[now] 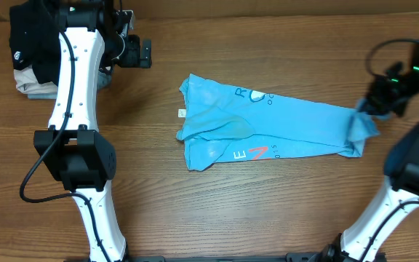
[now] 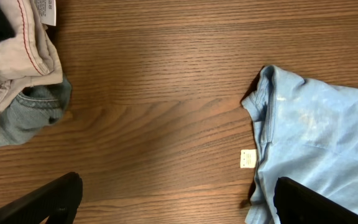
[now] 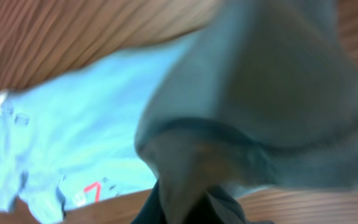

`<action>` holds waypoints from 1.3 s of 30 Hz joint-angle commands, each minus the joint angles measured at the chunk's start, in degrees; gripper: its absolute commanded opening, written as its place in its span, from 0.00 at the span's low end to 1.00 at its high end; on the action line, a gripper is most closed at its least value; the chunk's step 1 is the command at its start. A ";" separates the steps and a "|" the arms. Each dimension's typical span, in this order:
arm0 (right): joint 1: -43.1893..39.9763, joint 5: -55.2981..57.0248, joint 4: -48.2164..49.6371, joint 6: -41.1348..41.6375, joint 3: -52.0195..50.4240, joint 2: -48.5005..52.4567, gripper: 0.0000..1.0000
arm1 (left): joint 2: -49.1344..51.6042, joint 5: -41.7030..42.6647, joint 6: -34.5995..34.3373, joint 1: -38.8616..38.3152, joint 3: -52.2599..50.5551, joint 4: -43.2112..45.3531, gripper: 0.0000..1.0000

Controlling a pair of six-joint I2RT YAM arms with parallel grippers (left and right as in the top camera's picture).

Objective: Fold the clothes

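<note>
1 T-shirt [image 1: 268,127] end in the clamped right pincer [image 1: 371,109]; left pincer [image 1: 138,52] spread, well apart

One blue T-shirt [image 1: 297,127], three piled garments [image 2: 17,81], two robot arms [image 1: 73,80], one wooden table [image 1: 217,211].

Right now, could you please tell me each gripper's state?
Left gripper: open, empty.
Right gripper: shut on the T-shirt.

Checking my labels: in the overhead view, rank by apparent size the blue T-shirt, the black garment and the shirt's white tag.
1. blue T-shirt
2. black garment, partly hidden by the left arm
3. white tag
</note>
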 commanded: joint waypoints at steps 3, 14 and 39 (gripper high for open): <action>11.56 -1.16 -1.55 0.81 1.38 -2.12 0.04 | -1.38 0.85 0.68 -0.04 1.11 0.44 1.00; 30.05 3.39 -0.74 8.59 1.36 -2.12 0.04 | -1.38 0.85 0.70 -0.04 1.11 0.42 1.00; 24.33 4.04 -5.05 5.16 8.98 -2.23 1.00 | -1.25 11.82 11.21 -9.35 -24.55 4.72 1.00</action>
